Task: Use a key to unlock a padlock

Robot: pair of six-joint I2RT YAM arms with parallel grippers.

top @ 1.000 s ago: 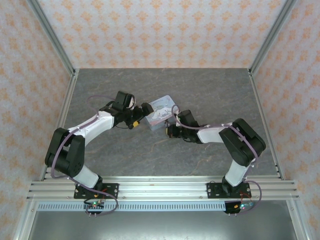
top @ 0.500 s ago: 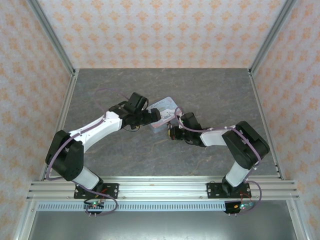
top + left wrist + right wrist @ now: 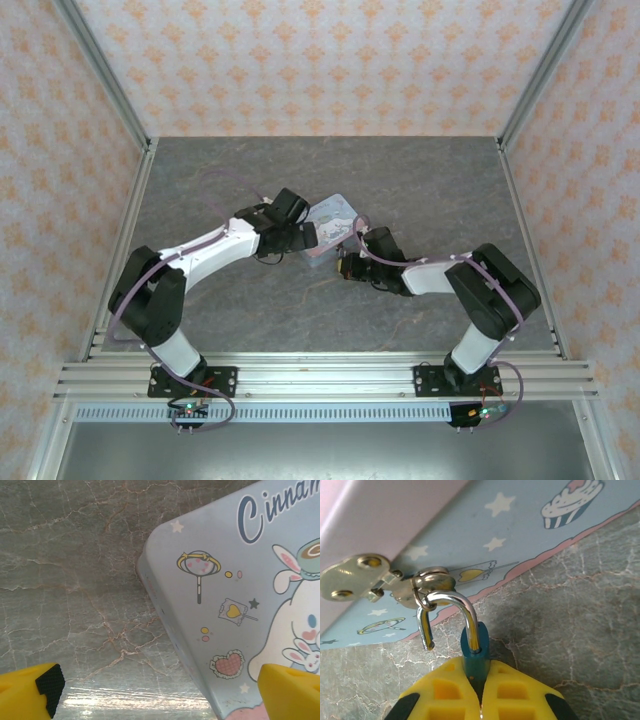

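Right gripper (image 3: 480,680) pinches the tiny blue-teal metal padlock (image 3: 473,652) tight. Left gripper (image 3: 164,689) gapes wide, empty, over the pastel cartoon tin (image 3: 220,580).

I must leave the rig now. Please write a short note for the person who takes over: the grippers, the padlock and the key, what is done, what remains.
Left gripper: open, holding nothing, at a corner of the pastel cartoon-printed tin box.
Right gripper: shut on the body of the small blue-teal padlock.
Padlock: its silver shackle hangs through the ring by the box's metal clasp. One leg is out of the body.
Key: I cannot tell where it is.
Done: the lock looks open.
Left: probably to unhook the shackle from the ring.
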